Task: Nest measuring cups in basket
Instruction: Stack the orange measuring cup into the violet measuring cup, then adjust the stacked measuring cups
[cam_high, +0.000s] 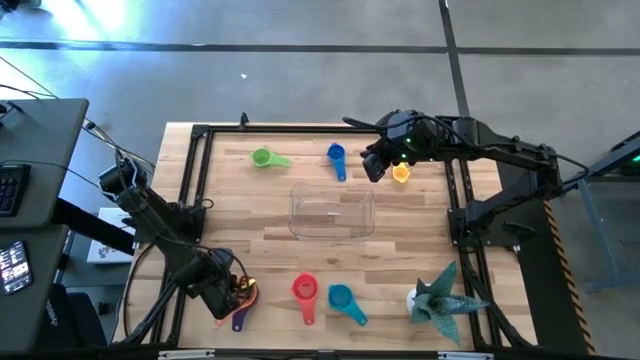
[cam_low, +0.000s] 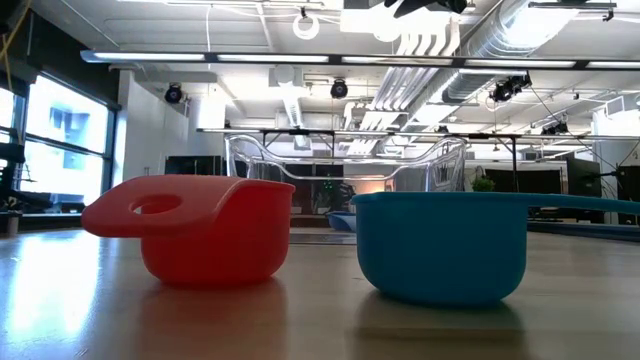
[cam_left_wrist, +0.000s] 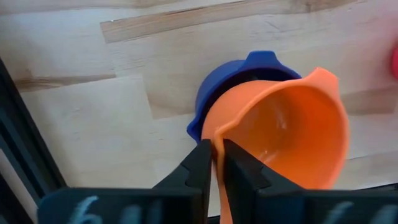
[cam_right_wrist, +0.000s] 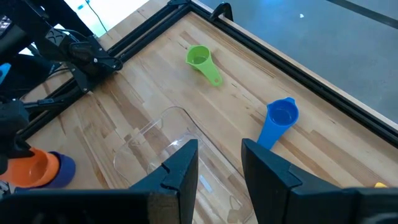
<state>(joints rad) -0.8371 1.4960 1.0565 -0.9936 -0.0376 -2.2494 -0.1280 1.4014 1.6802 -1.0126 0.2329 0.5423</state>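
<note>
- Nearest the tabletop's front edge, the left gripper (cam_left_wrist: 214, 163) sits at the front-left corner, its fingers pinched tight on the rim of the orange cup (cam_left_wrist: 283, 134), which hangs tilted just over the purple cup (cam_left_wrist: 239, 78) lying on the wood beneath it.
- Along the same front edge, the red cup (cam_high: 304, 291) and teal cup (cam_high: 342, 298) lie side by side near the middle, untouched, with the spiky potted plant (cam_high: 440, 298) off toward the front-right corner.
- Mid-table, the basket (cam_high: 332, 211) stands clear, and nothing can be seen inside it.
- Toward the far edge, the green cup (cam_high: 264, 158) and blue cup (cam_high: 336, 157) lie apart, and the yellow cup (cam_high: 401, 174) rests just beside the right gripper (cam_right_wrist: 219, 163), which hovers with its fingers spread and nothing between them.
- By my reckoning the step in hand is nesting the orange cup into the purple one; next, the orange one needs to be let go there.
</note>
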